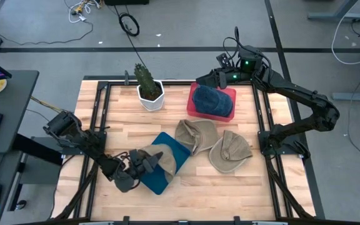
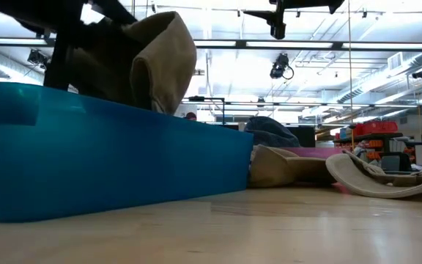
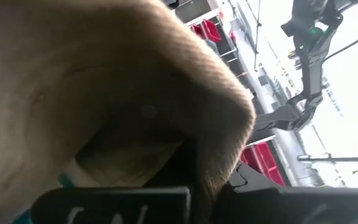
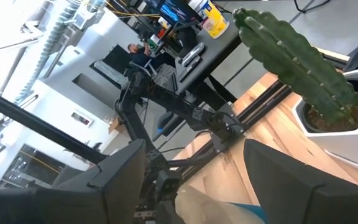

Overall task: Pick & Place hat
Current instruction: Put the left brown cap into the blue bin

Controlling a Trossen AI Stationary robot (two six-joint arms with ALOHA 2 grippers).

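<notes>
You see a smooth, pale wood table (image 1: 242, 181) with a slight sheen. The tan hats (image 1: 230, 152) are soft matt woven cloth. The blue bin (image 2: 116, 158) looks like smooth plastic. The cactus pot (image 1: 150, 98) is glossy white.

L gripper (image 1: 144, 164) raised over table's front-left, fingers clamped. R gripper (image 1: 200, 80) raised at the back, fingers apart.

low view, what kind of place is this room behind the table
Probably a robotics lab or workshop: an open industrial ceiling with long strip lights, a ceiling-hung camera, and red storage bins on shelving beyond the light wooden table.
</notes>
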